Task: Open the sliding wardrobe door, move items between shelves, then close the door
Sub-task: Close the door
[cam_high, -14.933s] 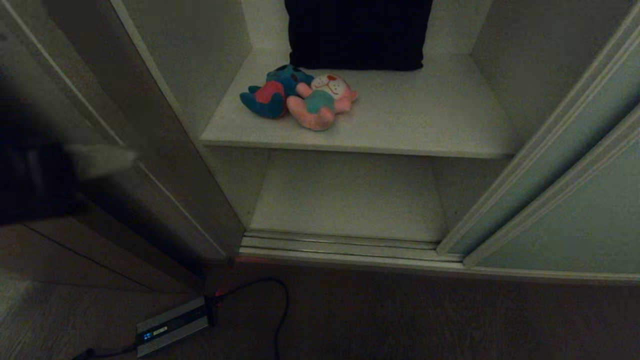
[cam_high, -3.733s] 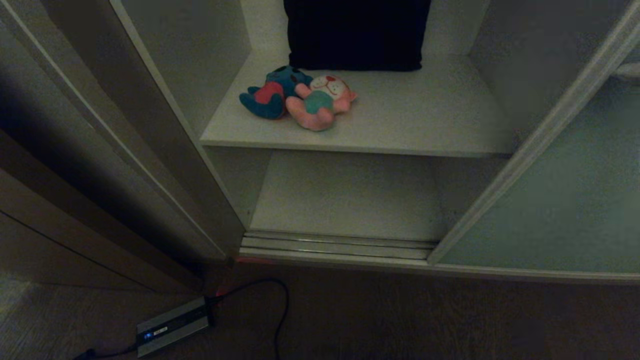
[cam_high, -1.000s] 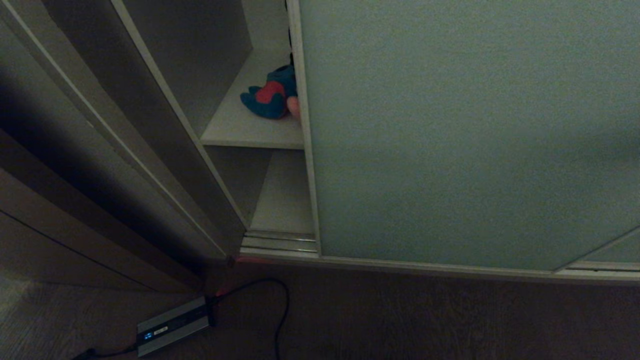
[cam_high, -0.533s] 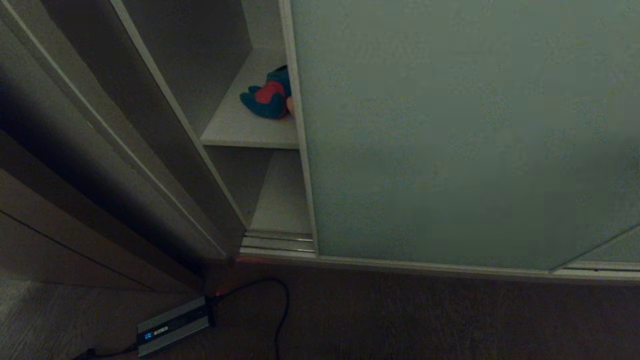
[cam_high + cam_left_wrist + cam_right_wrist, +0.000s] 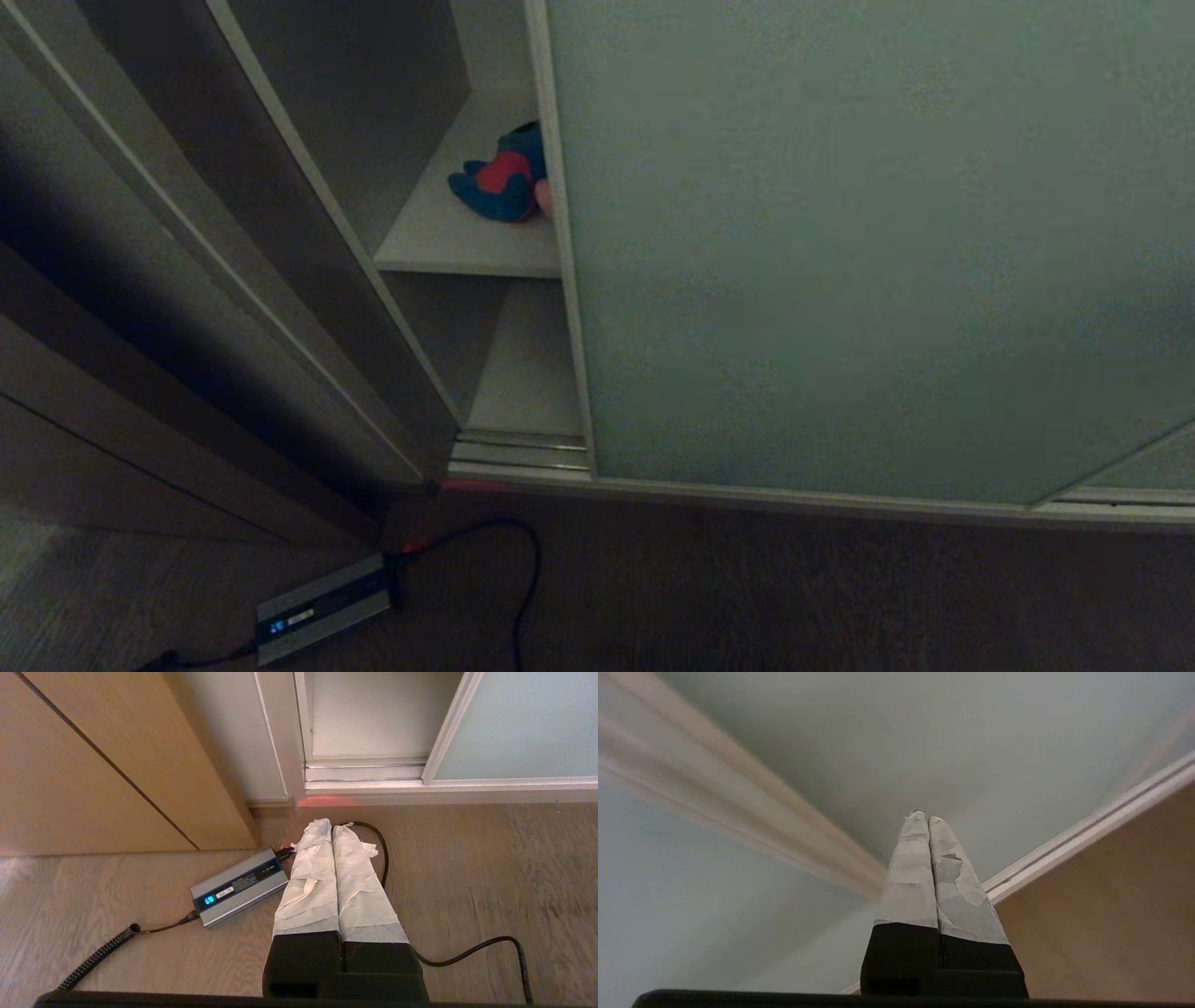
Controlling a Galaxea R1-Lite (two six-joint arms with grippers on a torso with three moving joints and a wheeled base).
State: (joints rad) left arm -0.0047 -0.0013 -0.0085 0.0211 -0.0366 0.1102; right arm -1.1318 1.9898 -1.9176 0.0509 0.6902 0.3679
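Right wrist view: the right gripper (image 5: 923,814) has both tape-wrapped fingers pressed flat together, clenched on nothing. Its tips point at the pale grey-green panel of the sliding wardrobe door (image 5: 896,742); contact with the panel cannot be confirmed. A cream frame strip (image 5: 738,812) runs diagonally beside the fingers, and a wooden floor (image 5: 1106,896) lies below the door's bottom rail.

Left wrist view: the left gripper (image 5: 331,828) is likewise clamped tight with nothing between its wrapped fingers. It hangs above the floor, over a silver power adapter (image 5: 239,887) and a black cable (image 5: 467,952), near the wardrobe's corner.

Head view: neither arm is visible. The door covers most of the wardrobe opening, leaving a narrow gap at its left edge. Through the gap, the upper shelf (image 5: 467,247) carries the blue plush toy (image 5: 501,177) with its red belly, lying just beside the door's frame edge. A sliver of the pink plush toy (image 5: 543,196) shows at that edge; the rest is hidden behind the door. The lower shelf (image 5: 523,373) shows below, with the ribbed floor track (image 5: 518,453) in front. Dark brown wooden panels (image 5: 140,327) stand to the left.
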